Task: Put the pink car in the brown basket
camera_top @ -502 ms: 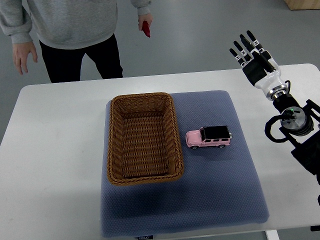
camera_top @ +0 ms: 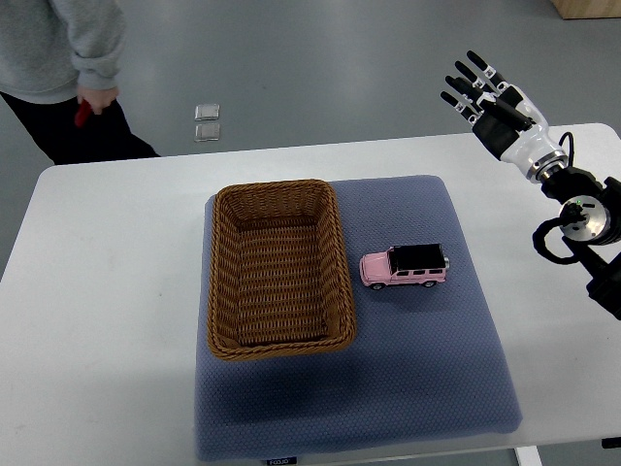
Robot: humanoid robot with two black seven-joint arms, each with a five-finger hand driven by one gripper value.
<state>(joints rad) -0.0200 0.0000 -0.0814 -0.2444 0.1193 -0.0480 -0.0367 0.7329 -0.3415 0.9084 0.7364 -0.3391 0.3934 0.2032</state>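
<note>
A pink toy car with a black roof [camera_top: 405,266] lies on the blue mat [camera_top: 427,359], just right of the brown wicker basket [camera_top: 225,291]. The basket holds nothing. My right hand [camera_top: 482,95] is raised at the far right, past the table's back edge, fingers spread and holding nothing. It is well apart from the car, up and to the right of it. The left arm is out of view.
The mat lies on a white table [camera_top: 107,291]. A person in a grey top [camera_top: 68,49] stands at the far left behind the table, holding a small red thing [camera_top: 83,115]. Two small square things [camera_top: 206,122] lie on the floor.
The person has stepped to the left, uncovering the squares on the floor. My right hand has shifted slightly right and up.
</note>
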